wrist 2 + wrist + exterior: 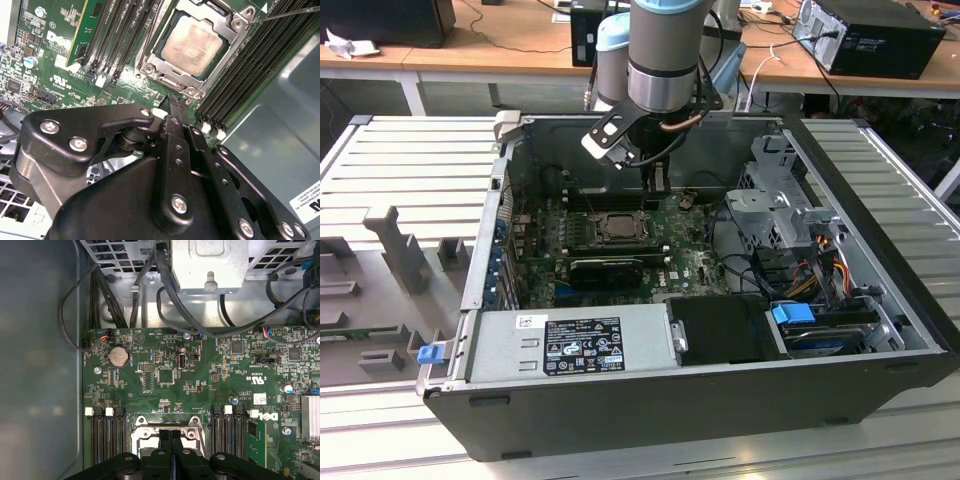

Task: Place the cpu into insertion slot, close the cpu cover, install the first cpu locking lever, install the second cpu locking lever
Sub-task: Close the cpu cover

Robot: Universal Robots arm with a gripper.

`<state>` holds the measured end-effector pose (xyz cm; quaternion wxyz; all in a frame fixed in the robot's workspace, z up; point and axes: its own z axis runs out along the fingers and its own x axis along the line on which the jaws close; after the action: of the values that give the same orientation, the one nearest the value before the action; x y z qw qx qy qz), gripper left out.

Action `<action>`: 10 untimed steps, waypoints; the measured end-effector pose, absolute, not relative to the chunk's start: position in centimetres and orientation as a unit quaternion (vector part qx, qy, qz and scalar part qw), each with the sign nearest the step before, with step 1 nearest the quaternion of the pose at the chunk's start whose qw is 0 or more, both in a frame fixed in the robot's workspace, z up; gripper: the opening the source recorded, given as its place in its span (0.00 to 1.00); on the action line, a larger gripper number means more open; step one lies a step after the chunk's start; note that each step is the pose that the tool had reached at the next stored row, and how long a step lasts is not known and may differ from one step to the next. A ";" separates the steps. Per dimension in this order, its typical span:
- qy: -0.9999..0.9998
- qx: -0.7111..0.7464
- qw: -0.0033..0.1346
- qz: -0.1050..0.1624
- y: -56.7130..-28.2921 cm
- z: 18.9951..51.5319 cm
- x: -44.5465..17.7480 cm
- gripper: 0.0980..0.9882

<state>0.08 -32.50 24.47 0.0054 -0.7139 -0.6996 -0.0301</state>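
**Cpu sitting in the slot, gripper hanging just beside it**

The cpu (196, 45) is lying flat inside the slot (150, 65), its dull silver top facing up. The cover (234, 31) is lying down around it, so the chip's top is showing through the square opening. In the exterior view, the cpu (618, 226) is sitting about mid-board on the green motherboard (692, 262), inside the open case (670, 400).

The gripper (172, 102) is pointing down at the board, its tip hanging just beside the slot's edge. Whether it is touching the board cannot be told. Its two black fingers (165, 450) are pressing together with nothing visible between them. In the exterior view the gripper (657, 180) is hanging above the board, on the slot's far side and near the case's back wall.

A thin metal lever (287, 12) is running out from one corner of the cover, over the neighbouring memory slots (240, 85). Whether it is hooked down cannot be told.

In the first wrist view, more memory slots (106, 435) are flanking the socket on both sides. A round coin cell (118, 356) is sitting on the motherboard (165, 390), and black cables (165, 285) are looping beyond its edge.
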 end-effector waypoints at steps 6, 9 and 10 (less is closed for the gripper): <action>-0.700 -0.714 0.005 -0.030 -32.5 24.4 -0.3 0.01; -0.700 -0.714 0.005 -0.030 -32.5 24.0 -0.5 0.01; -0.700 -0.713 0.005 -0.030 -32.5 23.7 -0.7 0.01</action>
<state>-0.66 -32.49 23.73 0.0054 -0.7130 -0.7005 -0.0301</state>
